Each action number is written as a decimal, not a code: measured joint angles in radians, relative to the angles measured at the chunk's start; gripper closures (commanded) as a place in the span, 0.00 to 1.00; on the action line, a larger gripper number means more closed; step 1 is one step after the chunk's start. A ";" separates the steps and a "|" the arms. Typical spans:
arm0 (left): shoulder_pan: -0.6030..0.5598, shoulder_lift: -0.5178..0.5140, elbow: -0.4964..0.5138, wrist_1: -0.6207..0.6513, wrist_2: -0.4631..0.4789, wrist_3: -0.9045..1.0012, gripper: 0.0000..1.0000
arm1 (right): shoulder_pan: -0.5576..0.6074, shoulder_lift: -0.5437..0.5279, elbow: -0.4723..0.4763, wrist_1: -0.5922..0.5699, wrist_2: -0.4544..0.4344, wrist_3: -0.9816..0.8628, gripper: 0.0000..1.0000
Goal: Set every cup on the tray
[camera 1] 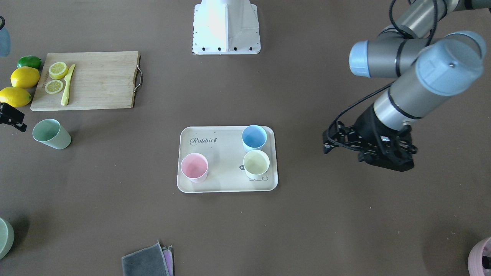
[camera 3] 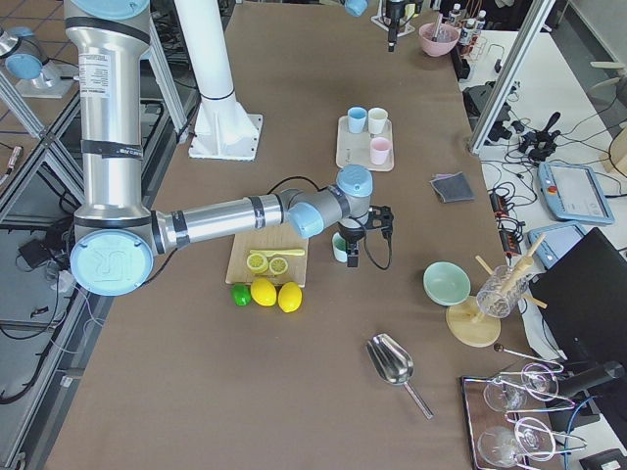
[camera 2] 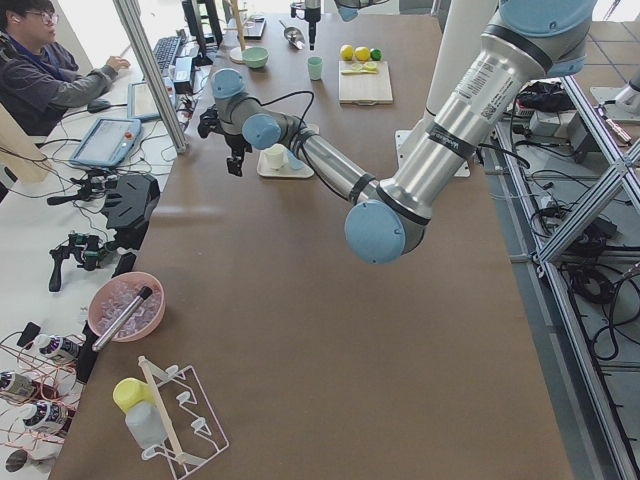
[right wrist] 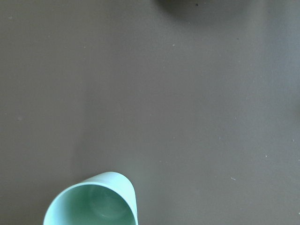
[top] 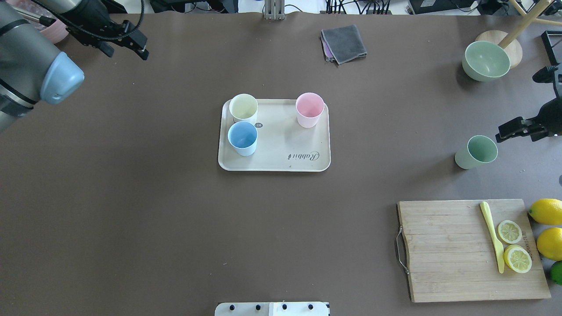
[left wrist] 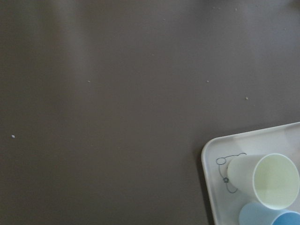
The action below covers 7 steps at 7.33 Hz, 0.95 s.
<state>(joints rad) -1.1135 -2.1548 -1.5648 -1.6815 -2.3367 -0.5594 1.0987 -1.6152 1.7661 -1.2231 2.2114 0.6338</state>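
The cream tray point(top: 281, 147) lies mid-table, with the pink cup point(top: 309, 109), the light blue cup point(top: 243, 137) and the pale yellow cup point(top: 243, 108) standing upright on it. The mint green cup point(top: 476, 152) stands on the bare table, far to the tray's right in the overhead view. My right gripper point(top: 511, 131) hovers just beside it, apart from it, empty, and looks open. The right wrist view shows the mint cup point(right wrist: 91, 204) at its lower left edge. My left gripper point(top: 127, 47) is open and empty, high and well away from the tray point(camera 1: 222, 172).
A wooden cutting board point(top: 452, 254) with lemon slices and a yellow knife point(top: 492, 235) lies at the near right, with whole lemons point(top: 546, 210) beside it. A green bowl point(top: 486, 60) and a grey cloth point(top: 344, 43) lie at the far edge. A mauve pot point(camera 1: 481, 257) stands at a corner.
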 measured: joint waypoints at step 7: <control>-0.031 0.034 -0.015 0.014 -0.003 0.062 0.02 | -0.135 0.029 -0.039 0.046 -0.089 0.068 1.00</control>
<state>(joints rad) -1.1447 -2.1204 -1.5799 -1.6674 -2.3398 -0.4970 0.9642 -1.5859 1.7272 -1.1773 2.1221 0.7014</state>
